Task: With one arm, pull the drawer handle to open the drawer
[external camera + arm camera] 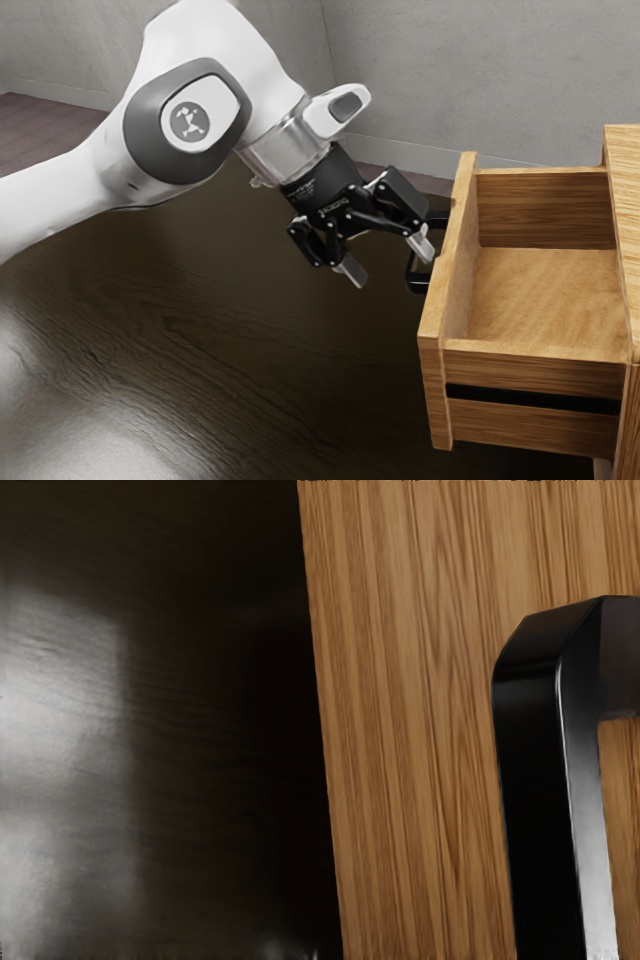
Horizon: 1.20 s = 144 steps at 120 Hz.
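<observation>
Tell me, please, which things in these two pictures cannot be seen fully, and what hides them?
- Handle: in the exterior view the claw covers its middle; in the wrist view the picture's edge cuts it off.
- Cabinet: the exterior view's right edge cuts it off.
- Arm: the exterior view's left edge cuts off its base.
- Whether the claw touches the handle: unclear, they overlap in the exterior view.

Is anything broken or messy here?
No, nothing stands out. The drawer sits pulled out and straight, its wood unbroken. The black handle looks whole on the drawer's front, and the open gripper sits right by it. Nothing is spilled.
</observation>
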### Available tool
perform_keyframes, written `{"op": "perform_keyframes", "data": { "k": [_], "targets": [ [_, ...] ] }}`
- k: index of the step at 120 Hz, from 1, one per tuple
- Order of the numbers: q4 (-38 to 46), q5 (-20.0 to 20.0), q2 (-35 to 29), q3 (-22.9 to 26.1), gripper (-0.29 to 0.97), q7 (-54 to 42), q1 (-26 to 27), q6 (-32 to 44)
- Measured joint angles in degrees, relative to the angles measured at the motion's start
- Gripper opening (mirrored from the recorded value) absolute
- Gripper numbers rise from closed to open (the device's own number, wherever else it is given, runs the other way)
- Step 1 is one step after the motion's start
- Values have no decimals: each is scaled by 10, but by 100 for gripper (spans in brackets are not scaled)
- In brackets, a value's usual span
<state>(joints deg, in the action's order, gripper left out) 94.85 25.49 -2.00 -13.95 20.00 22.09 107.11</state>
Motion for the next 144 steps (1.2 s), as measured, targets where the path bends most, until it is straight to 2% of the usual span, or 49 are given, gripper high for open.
{"op": "perform_keyframes", "data": {
  "k": [45, 144],
  "targets": [
    [26, -13, -28, -14, 68, 0, -19, 2],
    [73, -37, -77, -52, 68, 1, -19, 2]
  ]
}}
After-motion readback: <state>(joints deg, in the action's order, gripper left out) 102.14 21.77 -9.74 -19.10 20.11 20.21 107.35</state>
